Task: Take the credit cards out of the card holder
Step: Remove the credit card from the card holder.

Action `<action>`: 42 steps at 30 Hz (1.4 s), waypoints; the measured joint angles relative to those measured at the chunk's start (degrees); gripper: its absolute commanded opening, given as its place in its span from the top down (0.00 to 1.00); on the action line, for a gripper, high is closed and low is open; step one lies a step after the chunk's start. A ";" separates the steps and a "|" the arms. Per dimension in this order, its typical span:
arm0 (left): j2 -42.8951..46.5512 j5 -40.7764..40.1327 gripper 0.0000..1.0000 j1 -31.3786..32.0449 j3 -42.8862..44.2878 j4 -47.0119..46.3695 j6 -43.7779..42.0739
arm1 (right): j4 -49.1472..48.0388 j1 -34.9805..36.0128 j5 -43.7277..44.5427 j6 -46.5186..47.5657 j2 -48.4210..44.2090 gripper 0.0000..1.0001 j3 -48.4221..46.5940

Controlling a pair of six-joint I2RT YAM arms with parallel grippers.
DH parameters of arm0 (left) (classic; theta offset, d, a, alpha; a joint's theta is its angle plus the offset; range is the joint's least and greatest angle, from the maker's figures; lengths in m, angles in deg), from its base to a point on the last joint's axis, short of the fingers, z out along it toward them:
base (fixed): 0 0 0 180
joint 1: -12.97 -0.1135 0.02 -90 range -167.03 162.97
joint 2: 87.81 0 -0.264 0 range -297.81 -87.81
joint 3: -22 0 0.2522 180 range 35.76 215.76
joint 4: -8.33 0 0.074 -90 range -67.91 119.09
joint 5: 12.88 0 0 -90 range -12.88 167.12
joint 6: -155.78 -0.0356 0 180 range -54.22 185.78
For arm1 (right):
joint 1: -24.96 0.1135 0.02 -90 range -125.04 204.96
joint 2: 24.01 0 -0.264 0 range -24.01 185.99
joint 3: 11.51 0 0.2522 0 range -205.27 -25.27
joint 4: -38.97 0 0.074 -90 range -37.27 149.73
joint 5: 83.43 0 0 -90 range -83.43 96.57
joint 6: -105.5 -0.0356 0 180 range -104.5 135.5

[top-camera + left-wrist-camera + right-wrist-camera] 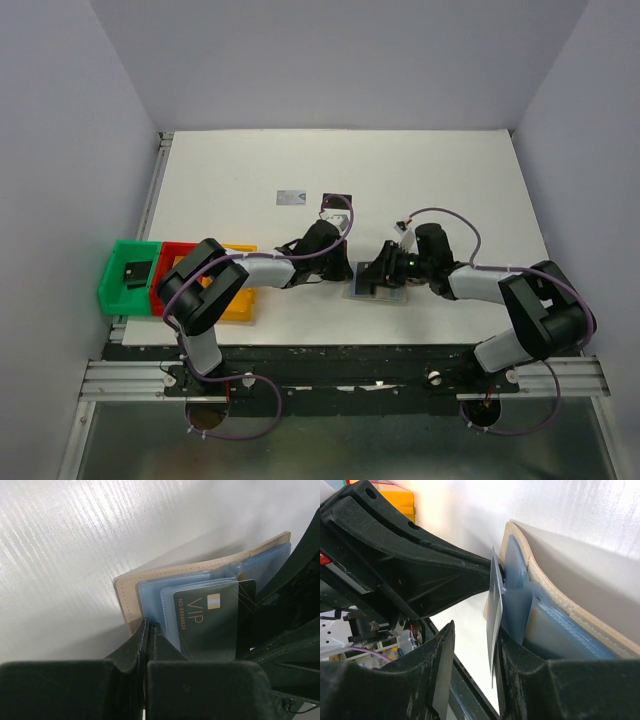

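The card holder (150,587) lies open on the table, tan outside, light blue inside; it also shows in the top view (395,298). My left gripper (148,626) is shut on the holder's near edge, also seen from above (349,268). A black "VIP" credit card (212,625) sticks partway out of a blue pocket. In the right wrist view this card (495,615) stands edge-on between the fingers of my right gripper (476,632), which is open, the card against the right-hand finger. A silver-grey card (292,197) and a black card (337,203) lie on the table farther back.
A green bin (112,285) holding a small black chunky object (133,270), a red bin (172,250) and a yellow bin (240,305) stand at the table's left front. The two grippers meet closely over the holder. White walls enclose the table.
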 measured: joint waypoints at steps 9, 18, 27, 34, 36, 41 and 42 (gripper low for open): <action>0.00 -0.13 1.00 0.00 -0.02 0.13 0.22 | 3.96 0.00 1.27 1.57 -2.62 0.58 -0.17; 0.00 -0.59 1.00 0.09 -0.02 0.22 0.44 | 7.74 0.00 3.37 3.02 -5.55 0.68 -0.22; 0.07 -0.83 1.00 0.11 -0.02 0.28 0.44 | 10.10 -0.24 5.57 3.85 -5.90 0.77 -0.22; 0.26 -1.14 1.00 0.26 -0.11 0.55 0.44 | 10.80 -0.63 6.16 4.02 -5.95 0.83 -0.22; 0.28 -1.27 1.00 0.26 -0.13 0.52 0.44 | 11.17 -0.83 6.32 4.09 -6.08 0.85 -0.22; 0.31 -1.53 1.00 0.26 -0.17 0.52 0.44 | 12.02 -1.20 6.60 4.50 -7.28 0.91 -0.20; 0.33 -1.55 1.00 0.26 -0.22 0.50 0.44 | 12.09 -1.27 6.67 4.52 -7.58 0.93 -0.17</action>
